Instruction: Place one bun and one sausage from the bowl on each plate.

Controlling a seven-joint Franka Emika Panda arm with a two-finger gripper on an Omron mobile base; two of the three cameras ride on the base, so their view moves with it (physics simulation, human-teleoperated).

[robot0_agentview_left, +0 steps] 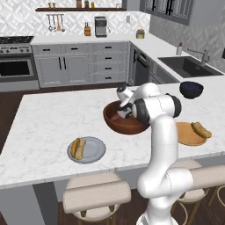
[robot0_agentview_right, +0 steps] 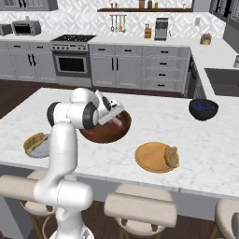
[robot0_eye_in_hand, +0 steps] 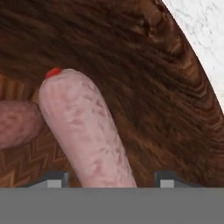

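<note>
My gripper [robot0_eye_in_hand: 107,179] reaches down into the dark reddish-brown bowl [robot0_agentview_left: 127,126] [robot0_agentview_right: 105,134] at the island's middle. It is open, its fingertips [robot0_eye_in_hand: 54,179] standing wide on either side of a pink sausage [robot0_eye_in_hand: 85,131] that lies on the bowl's inner wall [robot0_eye_in_hand: 144,65]. A second sausage [robot0_eye_in_hand: 17,122] rests to its left. The grey-blue plate [robot0_agentview_left: 96,152] [robot0_agentview_right: 41,150] carries a bun. On the orange-tan plate [robot0_agentview_left: 185,137] [robot0_agentview_right: 148,158] sits one bun [robot0_agentview_left: 201,129] [robot0_agentview_right: 172,156].
A small dark blue bowl [robot0_agentview_left: 191,89] [robot0_agentview_right: 203,108] stands behind the orange-tan plate. Padded stools [robot0_agentview_left: 96,195] line the island's near edge. A sink [robot0_agentview_left: 189,66] is set in the counter beyond.
</note>
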